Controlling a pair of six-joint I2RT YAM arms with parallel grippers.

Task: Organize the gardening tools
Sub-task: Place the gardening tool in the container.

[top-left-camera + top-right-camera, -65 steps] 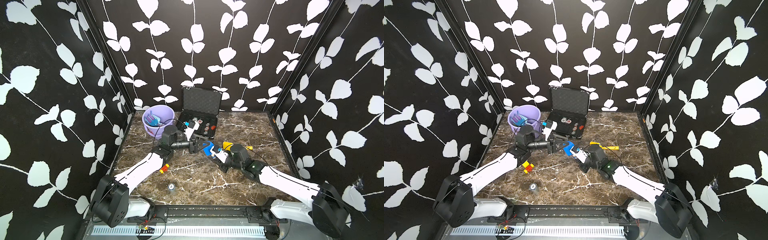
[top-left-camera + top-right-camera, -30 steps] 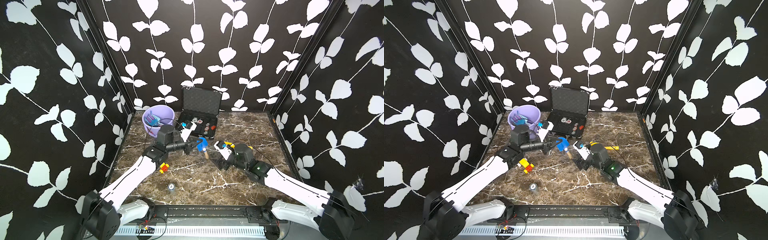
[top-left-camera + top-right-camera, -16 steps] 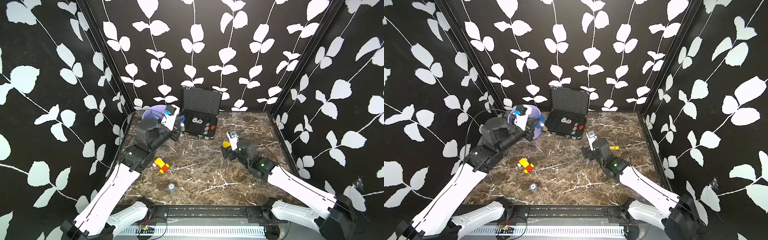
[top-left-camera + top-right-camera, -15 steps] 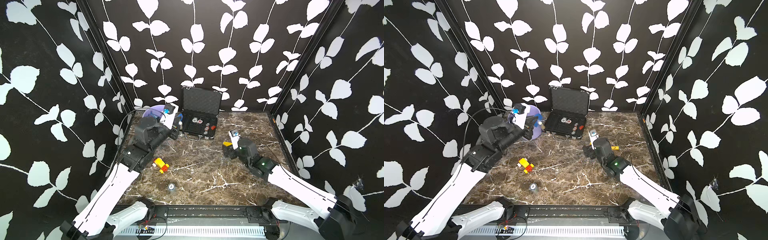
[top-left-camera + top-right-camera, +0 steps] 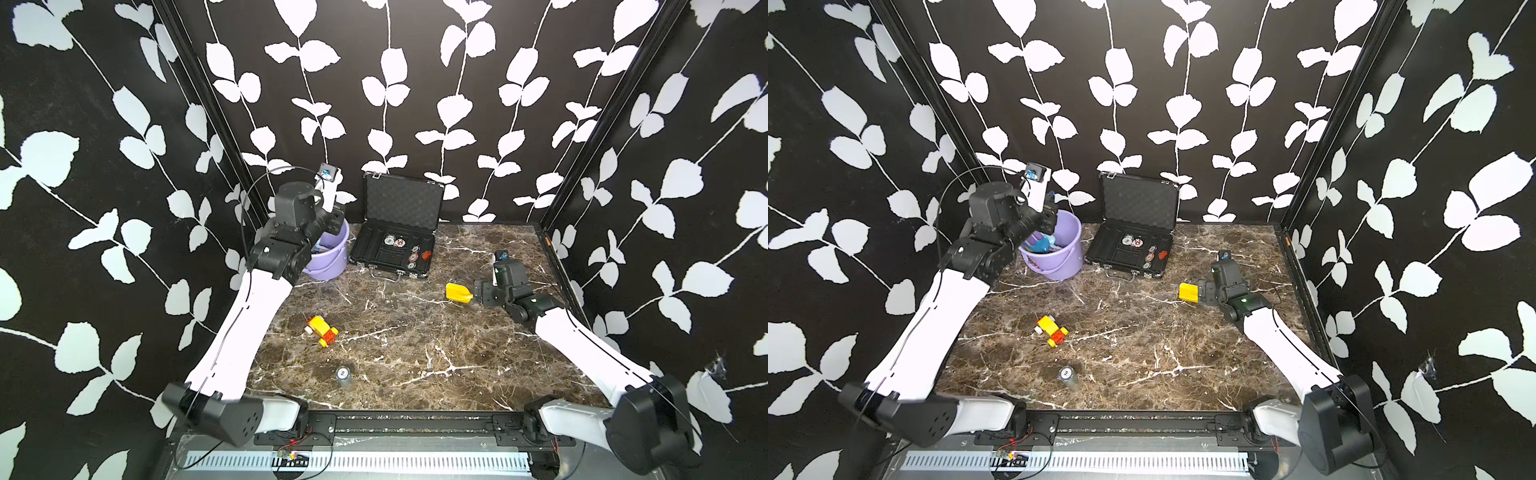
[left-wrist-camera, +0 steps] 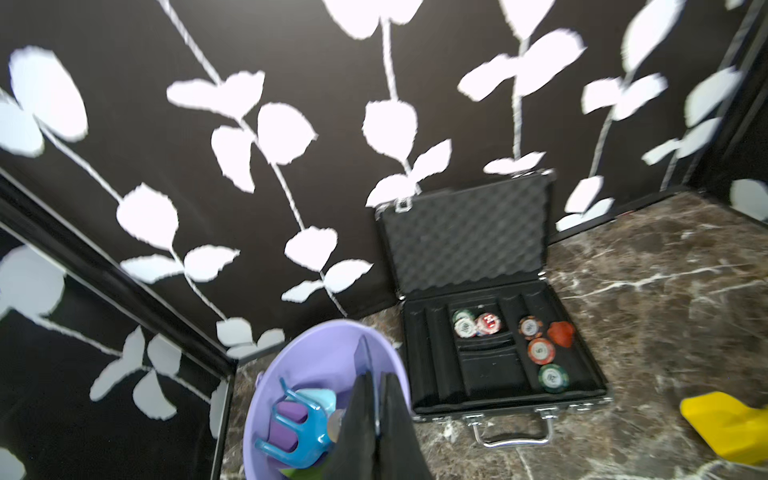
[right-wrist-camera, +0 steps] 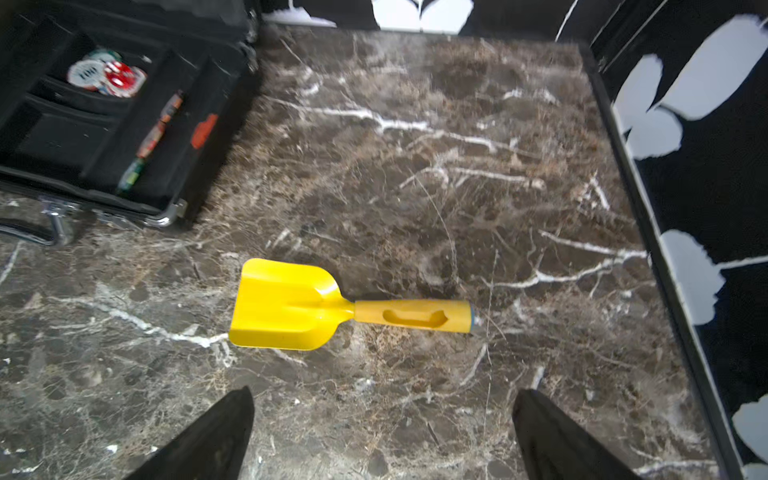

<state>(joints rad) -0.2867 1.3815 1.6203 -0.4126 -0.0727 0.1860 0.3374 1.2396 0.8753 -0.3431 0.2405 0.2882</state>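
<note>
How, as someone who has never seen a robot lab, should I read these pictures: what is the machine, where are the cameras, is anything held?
Two robot arms, each ending in a two-fingered gripper. Two pictures look down from two overhead cameras; two come from wrist cameras. On the marble table lie a yellow trowel, a toy vehicle and an open black case. The purple bucket holds a blue rake and other tools. The left gripper is shut over the bucket, apparently empty; the right gripper hangs open over the trowel.
</note>
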